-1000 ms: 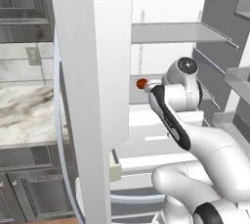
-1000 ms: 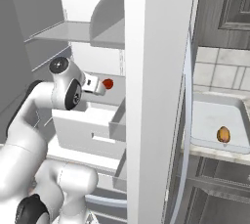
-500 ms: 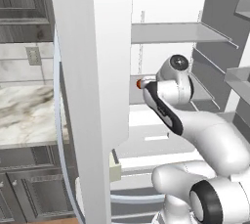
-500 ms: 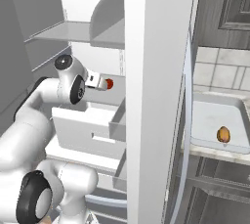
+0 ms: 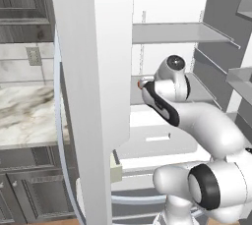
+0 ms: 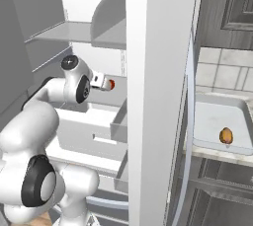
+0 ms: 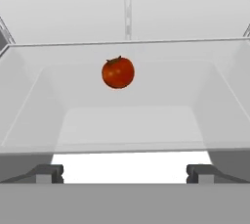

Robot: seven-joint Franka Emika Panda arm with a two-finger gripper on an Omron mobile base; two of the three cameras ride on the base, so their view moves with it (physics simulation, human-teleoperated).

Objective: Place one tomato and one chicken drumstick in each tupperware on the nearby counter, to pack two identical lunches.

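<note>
Inside an open white fridge [image 5: 93,71], the white arm reaches toward a red tomato [image 7: 118,73] with a small green stalk, which sits on a pale grey shelf [image 7: 127,120] ahead of the pincer [image 7: 126,171]. Its two dark tips stand far apart, released, gripping nothing and touching nothing; the tomato lies well beyond them. No writing or labels can be read anywhere. Beside the fridge door, a marble-look tabletop [image 5: 24,113] runs over dark cabinets, and a small brown item [image 6: 226,135] lies in the clear grey tupperware standing on it.
</note>
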